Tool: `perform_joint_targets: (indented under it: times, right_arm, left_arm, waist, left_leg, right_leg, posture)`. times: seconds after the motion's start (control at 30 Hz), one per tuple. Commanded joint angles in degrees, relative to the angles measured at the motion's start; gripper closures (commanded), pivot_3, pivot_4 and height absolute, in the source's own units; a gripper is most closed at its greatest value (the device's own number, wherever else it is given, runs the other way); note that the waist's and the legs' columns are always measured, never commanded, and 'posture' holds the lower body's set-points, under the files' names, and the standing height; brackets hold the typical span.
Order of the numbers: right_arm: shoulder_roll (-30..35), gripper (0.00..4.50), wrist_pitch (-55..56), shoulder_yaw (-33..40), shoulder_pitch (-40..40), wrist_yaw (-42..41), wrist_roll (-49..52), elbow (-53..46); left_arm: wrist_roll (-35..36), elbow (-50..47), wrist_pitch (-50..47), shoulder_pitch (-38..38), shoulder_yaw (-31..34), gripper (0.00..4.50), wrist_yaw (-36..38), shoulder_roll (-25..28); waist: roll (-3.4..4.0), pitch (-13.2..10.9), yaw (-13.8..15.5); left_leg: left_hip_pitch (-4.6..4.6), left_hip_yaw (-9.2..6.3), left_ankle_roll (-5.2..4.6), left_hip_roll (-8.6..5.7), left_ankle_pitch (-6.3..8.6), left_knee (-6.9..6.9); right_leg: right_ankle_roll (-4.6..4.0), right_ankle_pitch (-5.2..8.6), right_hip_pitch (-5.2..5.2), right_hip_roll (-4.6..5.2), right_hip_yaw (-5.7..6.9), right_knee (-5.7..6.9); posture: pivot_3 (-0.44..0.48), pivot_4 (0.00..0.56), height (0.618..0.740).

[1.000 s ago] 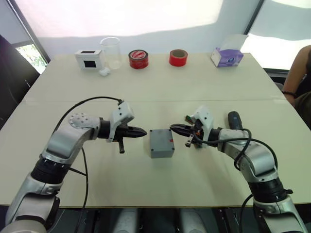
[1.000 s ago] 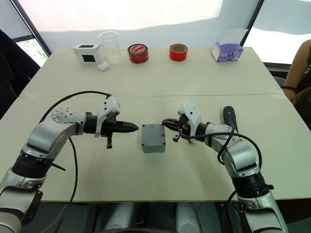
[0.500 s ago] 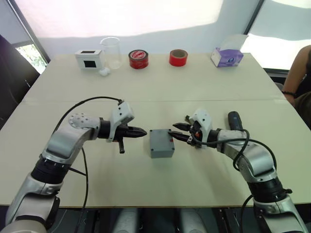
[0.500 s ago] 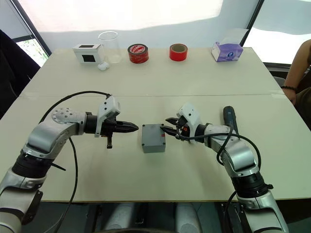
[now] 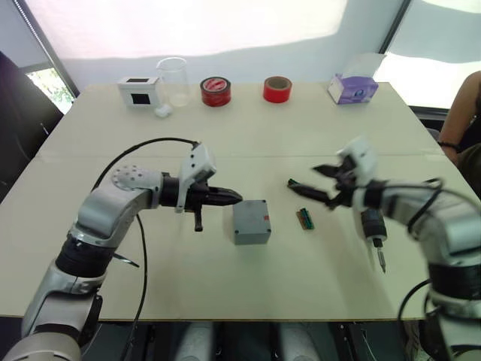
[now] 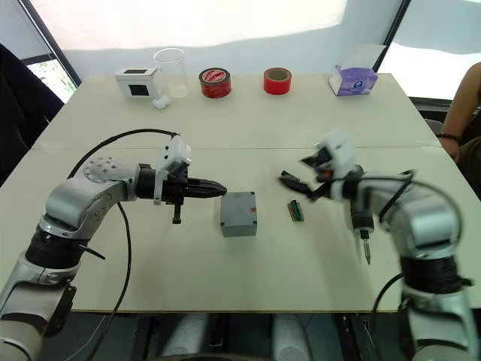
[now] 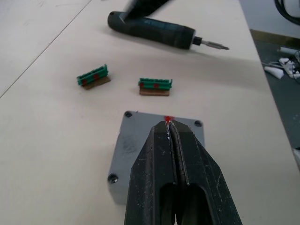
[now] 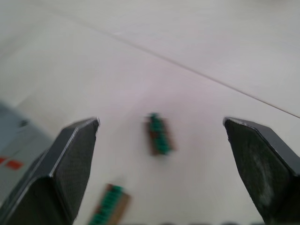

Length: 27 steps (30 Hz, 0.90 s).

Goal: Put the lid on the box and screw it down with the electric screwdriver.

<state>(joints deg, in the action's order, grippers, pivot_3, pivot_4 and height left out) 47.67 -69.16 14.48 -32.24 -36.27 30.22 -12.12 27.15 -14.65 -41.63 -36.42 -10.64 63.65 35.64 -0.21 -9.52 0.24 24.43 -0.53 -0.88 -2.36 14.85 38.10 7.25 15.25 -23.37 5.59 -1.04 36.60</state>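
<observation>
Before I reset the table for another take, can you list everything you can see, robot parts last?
box: one, grey, table centre
electric screwdriver: one, dark, lying right of the box
connector strips: two, green, between box and screwdriver
tape rolls: two, red, far edge
beaker: one, clear, far left
white box: one, black window, beside the beaker
tissue box: one, purple, far right
table: one, beige
person's arm: one, right edge
left pincer: black, shut, at the box's left side
right pincer: black, open, above the strips
</observation>
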Motion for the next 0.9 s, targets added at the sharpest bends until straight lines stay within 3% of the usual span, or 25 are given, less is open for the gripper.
perform_joint_targets:
  times: [0.03, 0.1, 0.17, 0.33, 0.9]
  right_arm:
    - [7.39, 0.07, -10.50, -1.46, -2.35, 0.55, 0.06, 2.04]
    - [14.75, 0.07, -20.17, -6.77, -4.55, -0.65, 1.42, 6.28]
    - [18.17, 0.07, -22.35, -9.06, -5.06, -2.91, 2.65, 7.54]
    - [20.93, 0.07, -23.25, -12.64, -6.17, -6.16, 4.09, 11.80]
    - [17.47, 0.07, -16.51, -28.64, -10.95, -12.24, -1.06, 25.96]
  left_arm:
    - [2.03, -4.57, 0.39, -1.55, -1.27, 4.50, 0.76, -1.26]
    - [0.92, -5.82, 1.32, -1.75, -3.00, 4.50, 0.77, -1.58]
    - [0.57, -6.46, 1.86, -1.80, -3.90, 4.50, 0.77, -1.89]
    - [0.34, -6.80, 2.68, -2.10, -5.29, 4.50, 0.38, -2.80]
    - [-3.35, -6.59, 5.34, 0.09, -9.08, 4.50, -3.60, -6.23]
  waist:
    - [0.00, 0.00, 0.05]
    - [0.07, -0.01, 0.12]
    - [0.06, -0.01, 0.25]
    - [0.07, -0.01, -0.11]
    - [0.07, -0.01, 0.30]
  left_leg:
    - [0.00, 0.00, 0.00, 0.01, 0.00, -0.05]
    - [0.00, 0.02, 0.00, 0.03, 0.00, -0.05]
    - [0.00, 0.08, -0.01, 0.02, 0.00, -0.04]
    - [0.00, 0.10, -0.03, 0.06, 0.01, -0.04]
    - [0.02, 0.14, -0.04, 0.03, 0.02, -0.02]
  right_leg:
    - [0.00, 0.00, 0.00, 0.00, 0.00, -0.02]
    - [0.00, 0.00, -0.01, 0.00, 0.00, -0.04]
    - [-0.01, 0.01, 0.00, 0.06, -0.02, -0.07]
    - [0.00, 0.00, 0.01, 0.01, -0.04, -0.15]
    - [0.02, -0.02, 0.01, 0.01, -0.03, -0.18]
  posture:
    - [0.000, 0.150, 0.740]
    - [0.000, 0.150, 0.740]
    - [0.000, 0.150, 0.740]
    - [0.000, 0.150, 0.740]
    - [0.000, 0.150, 0.740]
